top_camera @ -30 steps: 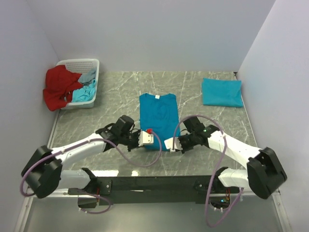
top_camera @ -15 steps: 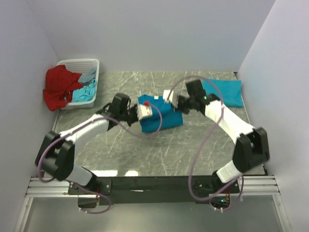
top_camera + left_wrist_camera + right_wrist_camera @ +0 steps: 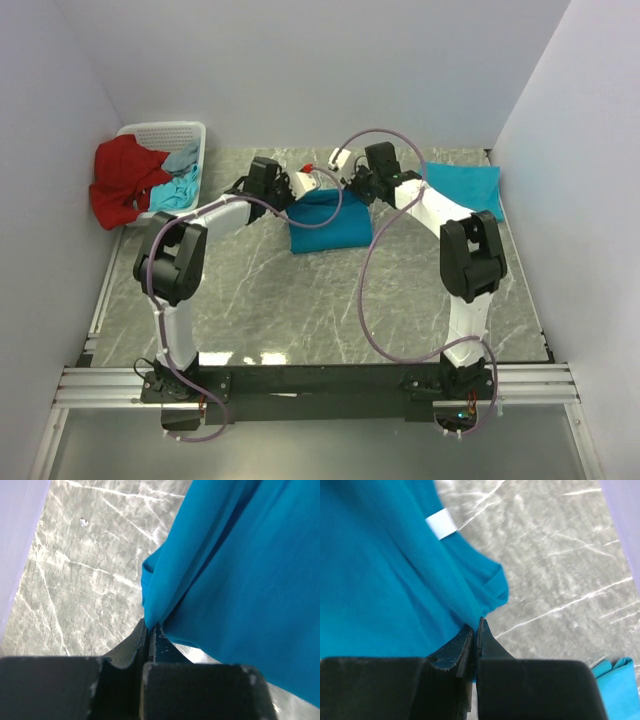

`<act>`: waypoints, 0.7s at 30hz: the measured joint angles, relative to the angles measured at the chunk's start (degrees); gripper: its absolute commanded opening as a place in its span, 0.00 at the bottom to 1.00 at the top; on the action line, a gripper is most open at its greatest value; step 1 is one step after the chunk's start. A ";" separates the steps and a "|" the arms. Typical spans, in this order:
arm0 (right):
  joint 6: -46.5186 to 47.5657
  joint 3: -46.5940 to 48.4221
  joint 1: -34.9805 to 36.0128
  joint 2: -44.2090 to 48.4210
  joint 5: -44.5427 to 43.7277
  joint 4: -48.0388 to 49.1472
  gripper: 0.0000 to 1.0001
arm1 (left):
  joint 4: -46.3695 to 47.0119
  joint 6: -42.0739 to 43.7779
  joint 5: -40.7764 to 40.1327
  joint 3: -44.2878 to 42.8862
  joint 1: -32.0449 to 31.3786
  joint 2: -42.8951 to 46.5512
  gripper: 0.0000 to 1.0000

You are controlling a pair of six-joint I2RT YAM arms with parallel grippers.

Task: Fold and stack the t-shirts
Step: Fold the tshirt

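A teal-blue t-shirt (image 3: 328, 222) lies folded over on itself at the table's far middle. My left gripper (image 3: 312, 181) is shut on its left corner; in the left wrist view the cloth (image 3: 235, 565) runs into the closed jaws (image 3: 148, 627). My right gripper (image 3: 343, 166) is shut on its right corner; in the right wrist view the cloth (image 3: 380, 570), with a white neck label (image 3: 441, 523), is pinched at the jaw tips (image 3: 476, 625). A second teal t-shirt (image 3: 460, 189) lies folded flat at the far right; its corner shows in the right wrist view (image 3: 620, 687).
A white basket (image 3: 187, 134) at the far left corner holds red (image 3: 122, 180) and light-blue (image 3: 175, 190) clothes, the red one spilling over its rim. Walls close in the table at the back and both sides. Both arms stretch far across the marble table (image 3: 300, 300).
Both grippers carried the shirt's near edge from the table's front to its far edge, folding the shirt over itself. The arms are now reaching far forward, bent at the elbows.
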State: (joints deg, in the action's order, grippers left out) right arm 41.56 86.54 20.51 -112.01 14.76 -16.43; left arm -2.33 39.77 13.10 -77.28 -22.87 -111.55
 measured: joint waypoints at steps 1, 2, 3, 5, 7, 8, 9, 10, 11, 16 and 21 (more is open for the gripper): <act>-0.26 0.59 0.02 -0.72 -0.33 0.22 0.00 | 0.02 -0.17 -0.44 -0.57 0.04 -0.66 0.00; -0.70 1.73 0.02 -1.81 -0.72 0.52 0.00 | 0.04 -0.31 -0.94 -0.96 0.04 -1.09 0.00; -0.98 2.62 0.02 -2.56 -1.05 0.59 0.00 | 0.07 -0.44 -1.33 -1.27 0.09 -1.36 0.00; -1.66 4.70 0.02 -4.13 -1.97 0.72 0.00 | 0.15 -0.63 -2.23 -2.16 0.13 -1.73 0.00; -2.23 6.43 0.02 -5.31 -2.78 0.83 0.00 | 0.20 -0.70 -2.71 -3.37 0.28 -2.27 0.00; -2.67 7.19 0.02 -5.81 -3.19 0.92 0.00 | 0.35 -0.96 -2.91 -4.17 0.42 -2.71 0.00; -2.86 7.67 0.02 -6.21 -3.48 1.05 0.00 | 0.50 -1.18 -3.02 -4.87 0.57 -3.17 0.00; -3.19 8.13 0.02 -6.60 -3.82 1.07 0.00 | 0.52 -1.40 -3.06 -5.46 0.72 -3.63 0.00; -3.32 8.48 0.04 -6.97 -4.11 1.07 0.00 | 0.52 -1.55 -3.06 -6.19 0.87 -4.28 0.01; -4.33 9.62 0.35 -8.63 -5.79 1.33 0.00 | 0.57 -2.60 -3.54 -8.26 1.11 -7.34 0.08; -6.54 10.60 0.87 -11.61 -9.55 2.40 0.24 | -0.04 -5.66 -6.54 -11.15 1.11 -10.40 0.62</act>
State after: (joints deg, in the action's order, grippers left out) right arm 35.03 97.14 21.39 -123.61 5.21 -14.02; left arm -2.37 34.11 6.57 -88.42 -21.76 -121.95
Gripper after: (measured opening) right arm 0.054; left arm 0.408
